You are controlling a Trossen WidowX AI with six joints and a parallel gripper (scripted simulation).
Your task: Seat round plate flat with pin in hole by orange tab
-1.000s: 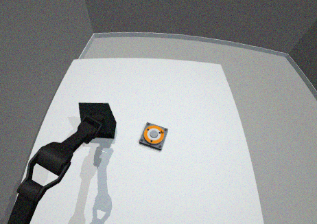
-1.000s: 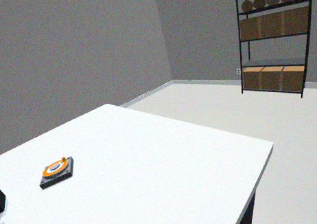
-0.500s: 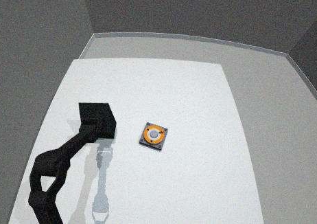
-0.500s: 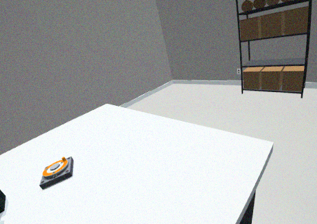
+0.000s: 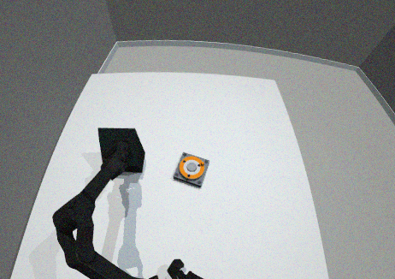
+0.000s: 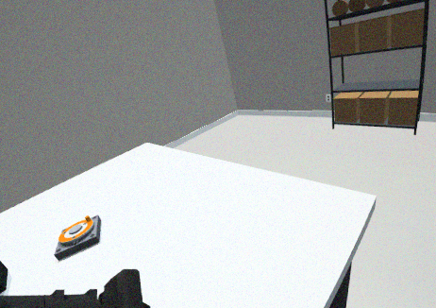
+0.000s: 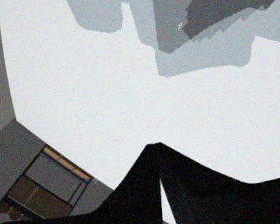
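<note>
The gripper (image 7: 161, 183) is sitting clenched on nothing, its jaws pressed together in the wrist view with mostly white table (image 5: 215, 111) beyond them. The round plate (image 5: 191, 167) is lying well apart from the fingers, on the grey base (image 5: 180, 176) around the post (image 5: 192, 166), with its orange tab (image 6: 88, 218) standing up at the rim. The pin is too small to make out. The step in hand looks like the approach. It would go best by bringing the closed tip down beside the tab and nudging it sideways so the plate turns about the post, then lifting clear.
</note>
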